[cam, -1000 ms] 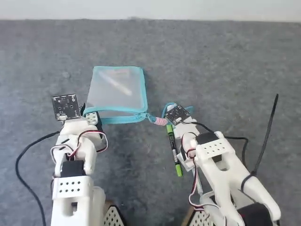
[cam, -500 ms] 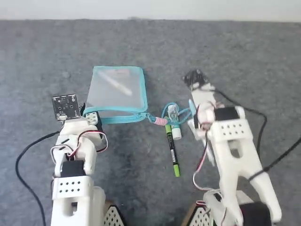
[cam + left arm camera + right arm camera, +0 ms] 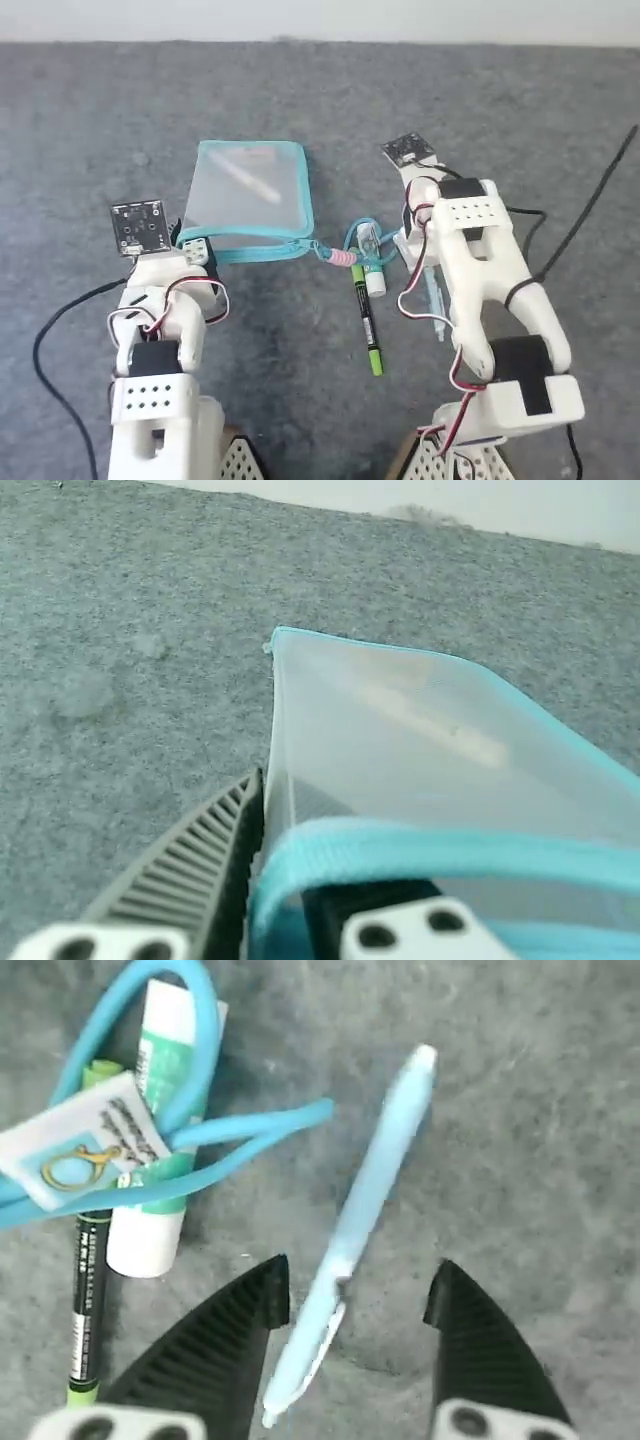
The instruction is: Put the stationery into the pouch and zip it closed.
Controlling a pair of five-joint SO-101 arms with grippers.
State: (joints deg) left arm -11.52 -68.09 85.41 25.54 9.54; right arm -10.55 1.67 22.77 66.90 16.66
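The translucent teal-edged pouch (image 3: 250, 200) lies flat with a pale pen-like item (image 3: 252, 183) inside. My left gripper (image 3: 195, 248) is shut on the pouch's near left corner; in the left wrist view the teal rim (image 3: 420, 845) sits between its fingers. My right gripper (image 3: 357, 1285) hangs open just above a light blue pen (image 3: 365, 1210), one finger on each side of it. The right arm (image 3: 470, 230) covers part of that pen (image 3: 433, 297) in the high view. A glue stick (image 3: 373, 265) and a green marker (image 3: 366, 320) lie by the pouch's teal strap (image 3: 362, 236).
A pink zipper pull (image 3: 342, 257) sits at the pouch's near right corner. The strap carries a white tag (image 3: 90, 1145) that lies over the glue stick (image 3: 155, 1170). The green marker (image 3: 85, 1300) lies beside it. Grey carpet covers the table all round.
The right arm swung away from the marker and glue stick to the right, and its open gripper is now over the light blue pen. The left arm and pouch stayed put.
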